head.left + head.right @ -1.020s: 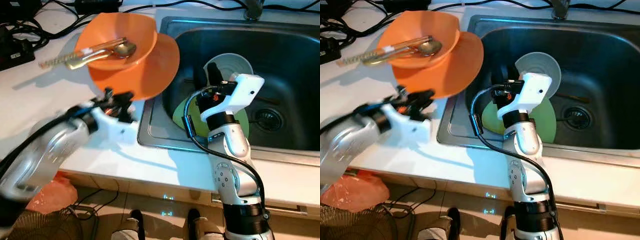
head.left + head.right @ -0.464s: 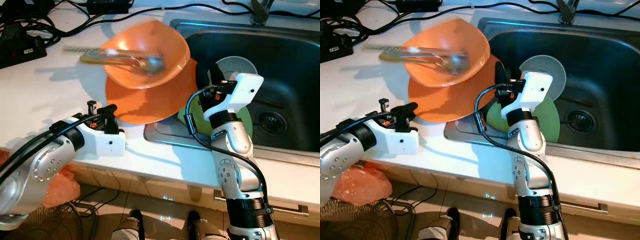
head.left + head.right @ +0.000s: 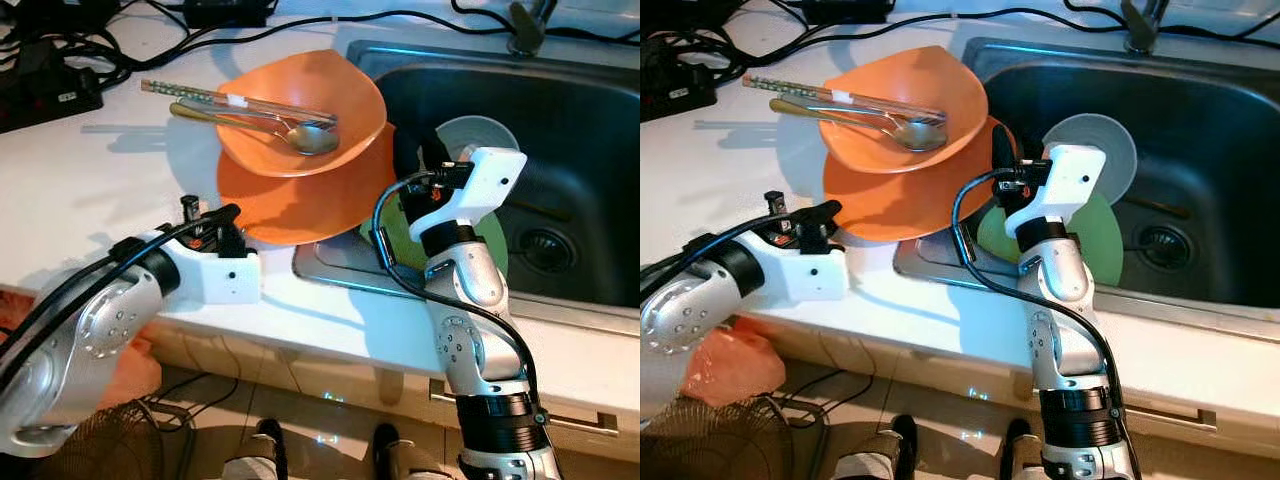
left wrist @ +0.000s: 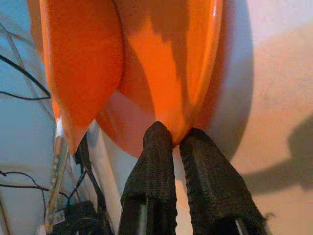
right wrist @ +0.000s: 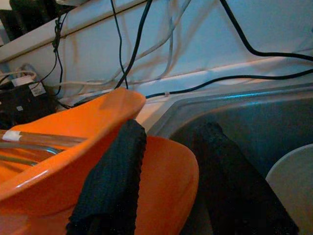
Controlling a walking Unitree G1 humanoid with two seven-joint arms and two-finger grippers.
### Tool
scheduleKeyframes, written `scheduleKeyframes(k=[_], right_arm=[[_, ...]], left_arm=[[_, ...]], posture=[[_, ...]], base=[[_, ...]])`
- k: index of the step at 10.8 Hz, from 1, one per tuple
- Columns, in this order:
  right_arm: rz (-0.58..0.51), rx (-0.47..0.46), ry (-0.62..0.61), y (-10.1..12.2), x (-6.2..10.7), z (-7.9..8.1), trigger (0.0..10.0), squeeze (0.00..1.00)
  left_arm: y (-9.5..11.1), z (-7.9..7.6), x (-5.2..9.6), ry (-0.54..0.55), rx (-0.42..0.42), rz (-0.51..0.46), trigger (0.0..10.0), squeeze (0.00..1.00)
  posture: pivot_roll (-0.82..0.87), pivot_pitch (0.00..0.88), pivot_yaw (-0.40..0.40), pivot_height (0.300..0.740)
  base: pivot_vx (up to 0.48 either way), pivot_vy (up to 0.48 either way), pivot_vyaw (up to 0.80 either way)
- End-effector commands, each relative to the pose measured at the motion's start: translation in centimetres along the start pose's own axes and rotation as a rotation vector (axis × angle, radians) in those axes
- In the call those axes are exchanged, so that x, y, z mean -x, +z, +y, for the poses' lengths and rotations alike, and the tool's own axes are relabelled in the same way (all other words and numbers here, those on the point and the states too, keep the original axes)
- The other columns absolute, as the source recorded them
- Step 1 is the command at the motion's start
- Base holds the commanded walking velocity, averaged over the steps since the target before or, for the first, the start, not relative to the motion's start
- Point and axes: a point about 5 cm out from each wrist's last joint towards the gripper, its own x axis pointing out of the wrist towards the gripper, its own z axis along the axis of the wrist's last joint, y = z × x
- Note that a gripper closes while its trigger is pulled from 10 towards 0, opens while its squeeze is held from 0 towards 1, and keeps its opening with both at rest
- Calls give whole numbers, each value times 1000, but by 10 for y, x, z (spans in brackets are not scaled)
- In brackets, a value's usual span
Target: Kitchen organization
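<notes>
The sink point(image 3: 560, 120) lay beyond the right gripper point(image 5: 171, 181), whose fingers stood apart just past the stack's rim, holding nothing — probably waiting to steady it. The orange plate point(image 3: 300, 205) sat on the counter edge, its near rim clamped between the left gripper point(image 4: 173, 139)'s closed fingers; it carried the orange bowl point(image 3: 290, 110) — spoon point(image 3: 300, 135) and chopsticks point(image 3: 230, 100) inside.

Orange plate point(image 3: 300, 205) mostly hidden under the orange bowl point(image 3: 300, 100), green plate point(image 3: 1102, 238) in the sink half covered by the right arm, faucet point(image 3: 527, 22) cut off at the top edge, chopsticks' point(image 3: 240, 103) far ends in view beside the spoon point(image 3: 290, 135).
</notes>
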Motion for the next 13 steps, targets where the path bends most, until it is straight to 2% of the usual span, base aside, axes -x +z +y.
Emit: scheduleKeyframes(k=[1, 2, 3, 6, 9, 12, 13], right_arm=[[122, -4, -92, -30, 16, -27, 10000, 0], [122, -2, -92, -31, 15, -28, 10000, 0], [121, -3, -88, -31, 14, -27, 10000, 0], [120, -5, -86, -32, 12, -27, 10000, 0], [115, -5, -85, -31, 10, -27, 10000, 0], [113, -5, -88, -31, 10, -28, 10000, 0], [113, -5, -89, -31, 10, -28, 10000, 0]], left_arm=[[-1, -17, -1, -127, 7, 22, 10000, 0], [-1, -6, -1, -89, 14, 46, 10000, 0], [3, -3, -3, -71, 17, 39, 10000, 0], [29, 17, -11, 38, 70, -73, 10000, 0], [42, 19, -16, 45, 107, -132, 10000, 0], [35, 16, -13, -4, 48, -112, 10000, 0], [31, 9, -11, -50, 25, -102, 10000, 0]], posture=[[244, 316, 91, 740], [253, 315, 90, 740], [257, 313, 87, 740], [266, 309, 84, 740], [255, 307, 86, 740], [257, 310, 85, 740], [258, 310, 85, 740]], base=[[0, 0, 0], [0, 0, 0], [0, 0, 0], [0, 0, 0], [0, 0, 0], [0, 0, 0], [0, 0, 0]])
